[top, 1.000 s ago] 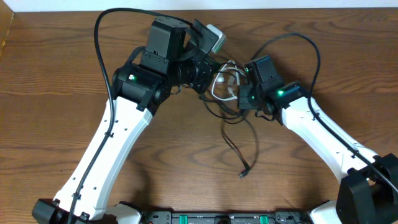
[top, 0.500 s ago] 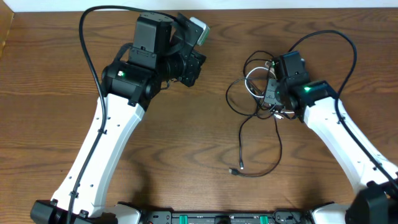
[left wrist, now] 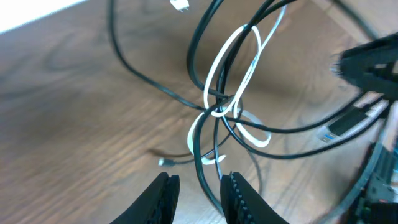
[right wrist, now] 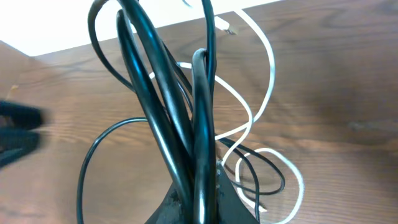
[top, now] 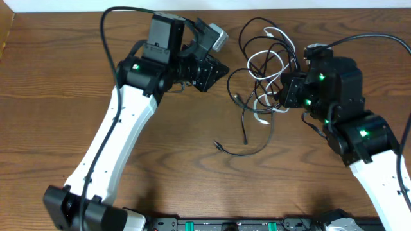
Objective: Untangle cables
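The right arm's fingers [right wrist: 235, 208] are pressed together on a bunch of black cables [right wrist: 165, 106], with several strands rising out of the pinch in tall loops. The white cable [right wrist: 268, 71] weaves through them and hangs in the air above the wooden surface [top: 51, 96].

From above, the whole tangle [top: 260, 70] sits at the far side, right of centre, between the two arms and held up. Two thin black tails trail off its near side and hang above the surface, one ending in a small plug [top: 218, 145] toward the middle. A white plug end [top: 270, 29] shows at the far edge of the knot.

The left arm's fingers [left wrist: 163, 196] are spread a little and hold nothing. They hang just left of the tangle, pointing at where white and black strands cross. One black strand runs past the gap between them; I cannot tell whether it touches.
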Robot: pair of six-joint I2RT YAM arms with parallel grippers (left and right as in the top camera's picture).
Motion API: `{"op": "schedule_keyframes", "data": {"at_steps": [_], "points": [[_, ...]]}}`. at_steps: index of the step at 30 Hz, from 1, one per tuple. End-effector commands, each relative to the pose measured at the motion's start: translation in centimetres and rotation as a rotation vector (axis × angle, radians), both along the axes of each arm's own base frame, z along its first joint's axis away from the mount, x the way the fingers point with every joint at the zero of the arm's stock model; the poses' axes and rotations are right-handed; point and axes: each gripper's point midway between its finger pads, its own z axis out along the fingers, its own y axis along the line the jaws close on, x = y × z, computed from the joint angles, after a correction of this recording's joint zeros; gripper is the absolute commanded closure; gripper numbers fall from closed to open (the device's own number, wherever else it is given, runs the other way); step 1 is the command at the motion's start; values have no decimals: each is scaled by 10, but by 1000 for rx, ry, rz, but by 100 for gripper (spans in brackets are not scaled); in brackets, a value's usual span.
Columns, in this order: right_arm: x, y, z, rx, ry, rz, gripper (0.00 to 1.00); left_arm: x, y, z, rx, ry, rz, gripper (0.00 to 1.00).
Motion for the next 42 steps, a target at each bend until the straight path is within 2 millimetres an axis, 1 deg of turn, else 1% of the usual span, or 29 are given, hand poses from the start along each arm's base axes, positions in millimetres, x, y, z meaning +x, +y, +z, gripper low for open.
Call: {"op": "schedule_keyframes", "data": {"at_steps": [1,5,11,18,24,28,36,37,42], "points": [[-10,9,20,32,-49,75,99,-4,-16,-11,-52,53,-85,72],[-15,16,22,55,-47,111,99,-9,-26,-8,-95,61,-137,72],[-20,29,22,71,-42,150,99,-9,-30,-5,-101,42,-149,72],[-26,43,25,95,-40,179,99,-15,-40,1,-132,23,-198,72],[-33,57,28,106,-48,221,99,-12,-39,-1,-117,17,-186,72],[-38,62,37,127,-71,249,99,-11,-38,-1,-108,9,-182,72],[-53,58,60,158,-133,267,99,-2,-34,-3,-76,-22,-145,72],[-55,58,63,162,-143,270,99,-1,-34,-3,-78,-24,-145,70],[-60,56,70,173,-162,277,99,-3,-38,-1,-84,-33,-155,51]]}}
